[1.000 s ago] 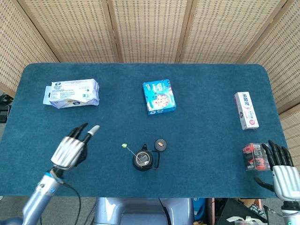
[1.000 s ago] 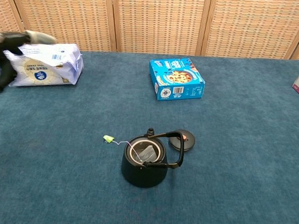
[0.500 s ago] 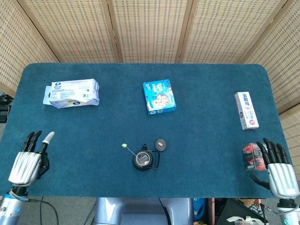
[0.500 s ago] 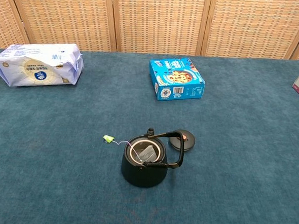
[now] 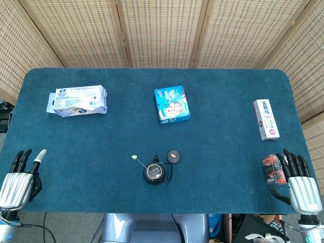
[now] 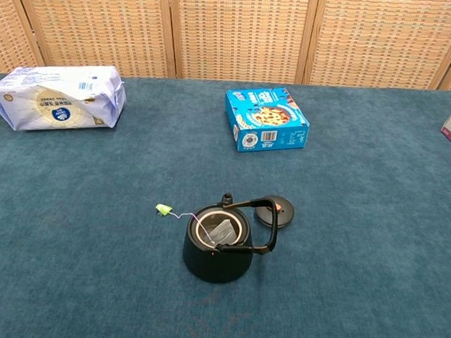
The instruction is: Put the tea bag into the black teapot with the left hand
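A dark blue carpet-like cloth covers the table (image 5: 101,167), and woven cane screens (image 5: 162,30) with wooden frames stand behind its far edge. The black teapot (image 6: 217,249) sits near the front middle of the table with its lid off; the tea bag (image 6: 223,232) lies inside it, its string running over the rim to a small green tag (image 6: 162,209) on the cloth just to the left. The round lid (image 6: 275,213) lies just behind and to the right of the teapot.

The left hand (image 5: 18,178) hovers at the table's front left corner, fingers straight and apart, holding nothing. The right hand (image 5: 299,182) is at the front right corner, likewise spread and empty, just beside a small red and black pack (image 5: 272,168).

Farther back lie a white packet (image 5: 77,100), a blue box (image 5: 172,104) and a white and pink box (image 5: 266,118).
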